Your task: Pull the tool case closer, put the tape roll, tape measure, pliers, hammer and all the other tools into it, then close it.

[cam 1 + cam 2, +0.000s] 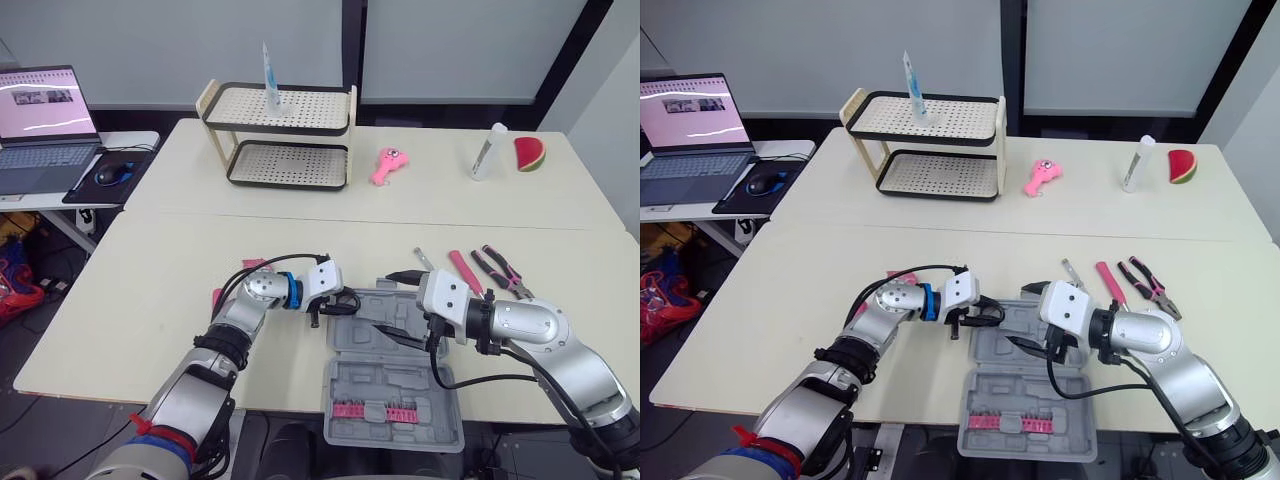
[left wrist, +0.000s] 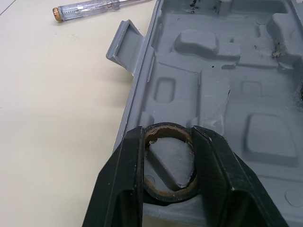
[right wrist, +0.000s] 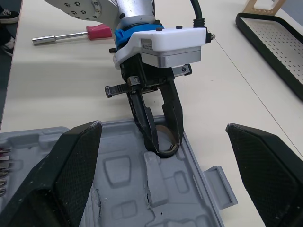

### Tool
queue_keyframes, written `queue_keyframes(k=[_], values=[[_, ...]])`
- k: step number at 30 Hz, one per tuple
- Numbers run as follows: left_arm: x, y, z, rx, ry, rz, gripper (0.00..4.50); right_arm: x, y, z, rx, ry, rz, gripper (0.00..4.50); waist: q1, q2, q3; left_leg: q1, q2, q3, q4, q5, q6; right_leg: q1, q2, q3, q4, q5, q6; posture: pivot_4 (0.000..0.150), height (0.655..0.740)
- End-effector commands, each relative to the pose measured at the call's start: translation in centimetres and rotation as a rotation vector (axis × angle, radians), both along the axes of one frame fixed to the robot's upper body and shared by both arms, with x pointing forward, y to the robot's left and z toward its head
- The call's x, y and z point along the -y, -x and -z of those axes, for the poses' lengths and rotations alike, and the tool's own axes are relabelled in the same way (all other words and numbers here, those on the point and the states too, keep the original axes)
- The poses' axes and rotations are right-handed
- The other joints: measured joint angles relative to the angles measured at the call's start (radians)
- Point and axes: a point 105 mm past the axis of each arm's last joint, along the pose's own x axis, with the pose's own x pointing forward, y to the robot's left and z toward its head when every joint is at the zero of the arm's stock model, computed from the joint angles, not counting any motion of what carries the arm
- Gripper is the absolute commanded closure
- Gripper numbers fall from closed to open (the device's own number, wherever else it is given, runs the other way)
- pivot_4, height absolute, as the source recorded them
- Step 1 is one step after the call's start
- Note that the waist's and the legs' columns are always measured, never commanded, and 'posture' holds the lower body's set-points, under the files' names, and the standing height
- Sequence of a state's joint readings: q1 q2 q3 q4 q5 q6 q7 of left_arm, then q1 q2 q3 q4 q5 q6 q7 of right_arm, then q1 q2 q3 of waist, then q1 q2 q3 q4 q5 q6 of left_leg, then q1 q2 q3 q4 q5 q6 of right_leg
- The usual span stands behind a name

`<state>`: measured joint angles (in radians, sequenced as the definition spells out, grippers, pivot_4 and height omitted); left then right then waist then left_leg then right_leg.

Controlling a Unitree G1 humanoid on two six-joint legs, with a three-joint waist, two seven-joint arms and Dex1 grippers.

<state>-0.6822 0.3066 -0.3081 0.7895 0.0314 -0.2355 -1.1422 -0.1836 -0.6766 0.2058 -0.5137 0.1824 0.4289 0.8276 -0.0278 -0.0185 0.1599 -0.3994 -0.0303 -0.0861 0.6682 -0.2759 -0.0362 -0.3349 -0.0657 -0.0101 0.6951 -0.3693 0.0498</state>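
Left gripper [image 3: 161, 142]: fingers narrowed onto a black tape roll [image 2: 165, 195], a ring with a brownish inner core, pinched across its width. Forearm low, reaching in from the left. Roll held at the far-left corner of the open tool case [image 1: 370, 385], grey moulded plastic with shaped hollows; pink bits [image 1: 375, 410] in its nearer half. Right gripper [image 1: 398, 305]: spread wide, empty, over the case. Pliers [image 1: 503, 270] on the table beside.

An office or lab: laptop [image 1: 40, 125] desk, worktables [image 1: 200, 270], glass partitions [image 1: 180, 45].
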Motion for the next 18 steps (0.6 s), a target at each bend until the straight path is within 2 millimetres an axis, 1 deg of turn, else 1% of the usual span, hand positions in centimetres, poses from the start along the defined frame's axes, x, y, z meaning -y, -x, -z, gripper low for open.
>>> queue_keyframes(k=[1,2,4,5,6,7,9,10,11,13,15,18], values=[[-1.0,-0.6,-3.4,0.037,0.094,0.001,2.93,1.7,-0.8,-2.0,0.057,-0.013,0.035,0.0,-0.001,0.0,0.0,0.0,0.0,0.0,0.0,0.0,0.0,0.0,0.0,0.0,0.0,0.0,0.0,0.15,0.74],[-1.6,-0.6,-4.5,0.043,0.119,0.001,2.93,2.5,-1.1,-2.4,0.059,-0.015,0.05,0.0,-0.001,0.0,0.0,0.0,0.0,0.0,0.0,0.0,0.0,0.0,0.0,0.0,0.0,0.0,0.0,0.15,0.74],[-3.9,-0.5,-6.9,0.048,0.156,-0.009,2.58,4.6,-1.4,-3.3,0.048,-0.026,0.089,0.0,-0.002,0.0,0.0,0.0,0.001,0.0,0.0,0.0,0.0,-0.001,0.0,0.0,0.0,0.0,0.0,0.15,0.74],[-5.5,-0.3,-8.0,0.05,0.159,-0.028,2.38,5.8,-1.3,-3.7,0.031,-0.028,0.104,0.0,-0.003,0.0,0.0,0.0,0.001,0.0,0.0,0.0,0.0,-0.001,0.0,0.0,0.0,0.0,0.0,0.15,0.74],[-6.8,-0.1,-8.7,0.053,0.155,-0.047,2.08,6.7,-1.2,-3.9,0.018,-0.028,0.112,0.0,-0.003,0.0,0.0,0.0,0.001,0.0,-0.001,0.0,0.0,-0.001,0.0,0.0,0.0,0.0,0.0,0.15,0.74],[-8.6,0.1,-9.3,0.055,0.138,-0.075,1.79,7.8,-1.1,-4.2,0.008,-0.027,0.125,0.0,-0.005,0.0,0.0,0.0,0.001,0.0,-0.002,0.0,0.0,0.0,0.001,0.0,0.0,0.0,0.0,0.15,0.74],[-13.3,1.0,-10.3,0.038,0.086,-0.155,1.22,10.4,-1.0,-5.1,-0.003,-0.024,0.163,0.0,-0.007,0.001,0.0,0.001,0.002,0.0,-0.003,0.0,0.0,0.0,0.001,0.0,0.0,0.0,0.0,0.15,0.74],[-15.2,1.5,-10.8,0.025,0.065,-0.192,0.92,11.5,-0.9,-5.4,-0.005,-0.02,0.182,0.0,-0.01,0.001,0.0,0.001,0.003,0.001,-0.003,0.0,0.0,0.0,0.002,0.0,0.0,0.0,0.0,0.15,0.74],[-17.3,2.0,-11.2,0.006,0.046,-0.242,0.67,12.7,-0.9,-5.5,-0.006,-0.007,0.205,0.0,-0.011,0.002,0.001,0.002,0.004,0.001,-0.004,0.0,0.0,0.0,0.002,0.001,-0.001,0.0,0.0,0.15,0.74],[-21.2,2.9,-11.3,-0.021,-0.002,-0.361,0.06,15.5,-0.5,-5.1,-0.014,0.07,0.245,0.0,-0.009,0.002,0.001,0.002,0.004,0.001,-0.004,0.0,0.001,-0.001,0.003,0.0,0.0,0.0,0.0,0.15,0.74],[-24.3,3.8,-11.2,-0.035,-0.046,-0.457,0.01,17.9,-0.3,-4.7,-0.029,0.125,0.288,0.0,-0.004,0.002,0.001,0.002,0.004,0.002,-0.004,-0.001,0.003,0.0,0.002,0.001,-0.001,0.0,0.0,0.15,0.74],[-28.5,5.0,-10.7,-0.038,-0.082,-0.607,0.01,21.2,-0.3,-4.2,-0.036,0.155,0.365,0.0,0.0,0.002,0.001,0.002,0.003,0.003,-0.003,-0.003,0.005,0.0,0.001,0.001,-0.001,0.0,0.0,0.15,0.74]])
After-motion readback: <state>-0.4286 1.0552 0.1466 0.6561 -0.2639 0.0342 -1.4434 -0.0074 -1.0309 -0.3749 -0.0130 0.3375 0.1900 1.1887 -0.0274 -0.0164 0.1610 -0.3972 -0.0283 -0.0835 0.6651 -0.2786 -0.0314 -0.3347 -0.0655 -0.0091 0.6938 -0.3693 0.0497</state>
